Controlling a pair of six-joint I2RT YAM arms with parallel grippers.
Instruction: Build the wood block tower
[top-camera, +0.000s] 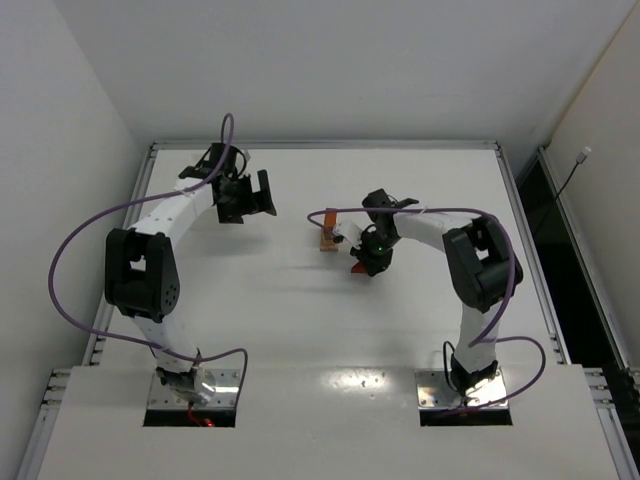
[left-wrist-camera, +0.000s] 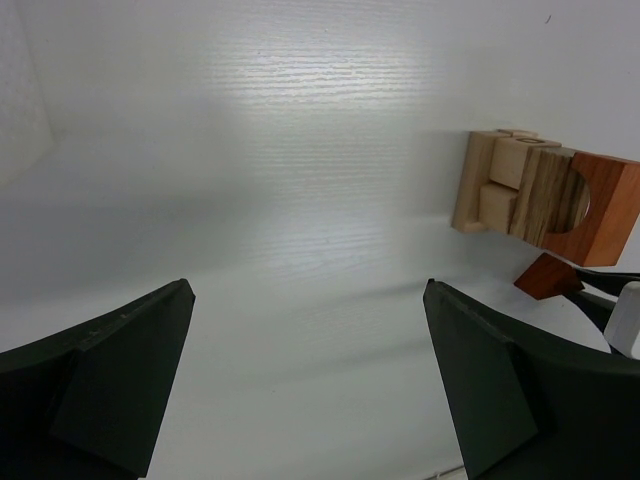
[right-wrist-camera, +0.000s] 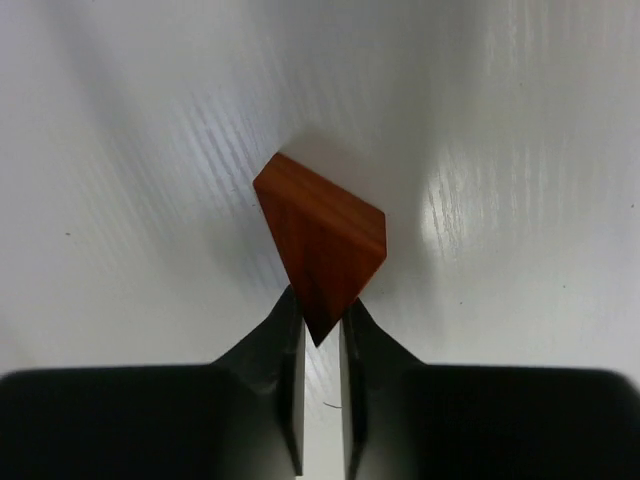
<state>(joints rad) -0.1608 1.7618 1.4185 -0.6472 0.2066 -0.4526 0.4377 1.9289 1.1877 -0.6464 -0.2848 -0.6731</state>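
The right gripper (right-wrist-camera: 320, 322) had its jaws clamped on only the reddish wedge's (right-wrist-camera: 325, 235) tip near the tower (left-wrist-camera: 540, 195). The wedge looked light, rigid and slip-prone. The left gripper's (left-wrist-camera: 308, 300) jaws stood apart.

Red-brn wedge (right-wrist-camera: 322, 240) gripped at tip; tan/red-brn tower (left-wrist-camera: 540, 190) just beside

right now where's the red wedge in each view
top external: red wedge just right of centre, beside the tower
left wrist: red wedge at right edge, below the tower
right wrist: red wedge at centre, pinched by its tip
shared landmark: right hand shut on it
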